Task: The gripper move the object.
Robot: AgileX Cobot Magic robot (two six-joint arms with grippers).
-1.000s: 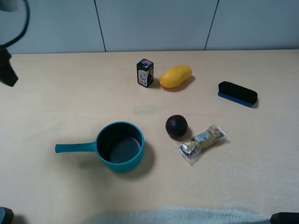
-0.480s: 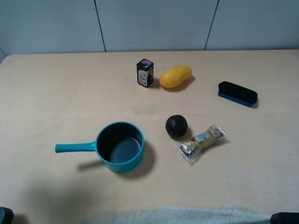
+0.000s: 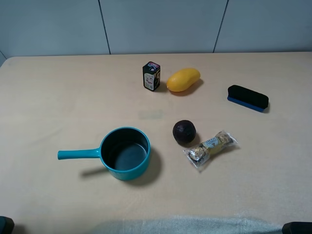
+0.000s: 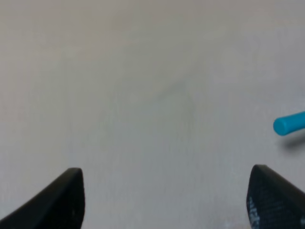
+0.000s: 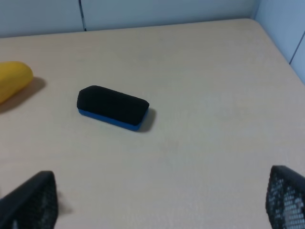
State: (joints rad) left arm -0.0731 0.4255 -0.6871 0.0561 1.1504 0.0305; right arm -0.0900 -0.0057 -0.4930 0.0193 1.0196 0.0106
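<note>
From the high camera, the table (image 3: 58,97) is laid out in full. The object (image 3: 211,148), that clear packet of gold-foil candies with the white label, lies flat to the right of centre, angled, one crinkly end pointing toward the near edge. Just beside it, on its left, sits the dark purple fruit (image 3: 184,132), so close I cannot tell whether they touch. Left of those stands the teal saucepan (image 3: 125,153), upright, its handle sticking out to the left. Toward the far side, a small dark carton (image 3: 151,76) stands next to the yellow mango (image 3: 183,80), and well off to the right lies the black eraser with a blue base (image 3: 247,98). Only dark corners of the rig peek in at the bottom edge; no claw is over the packet.

Over to the left wrist camera: the left gripper (image 4: 167,200) hangs above bare tabletop, its two dark fingers (image 4: 62,200) spread wide with nothing between them. The tip of the saucepan's teal handle (image 4: 289,123) pokes in at one side.

Right wrist camera now: the right gripper (image 5: 162,202) is also spread wide and empty, fingers (image 5: 31,202) at the frame's corners. Beyond it lies the eraser (image 5: 113,108), with an end of the mango (image 5: 13,80) at the edge. The packet is mostly hidden behind the left finger.
</note>
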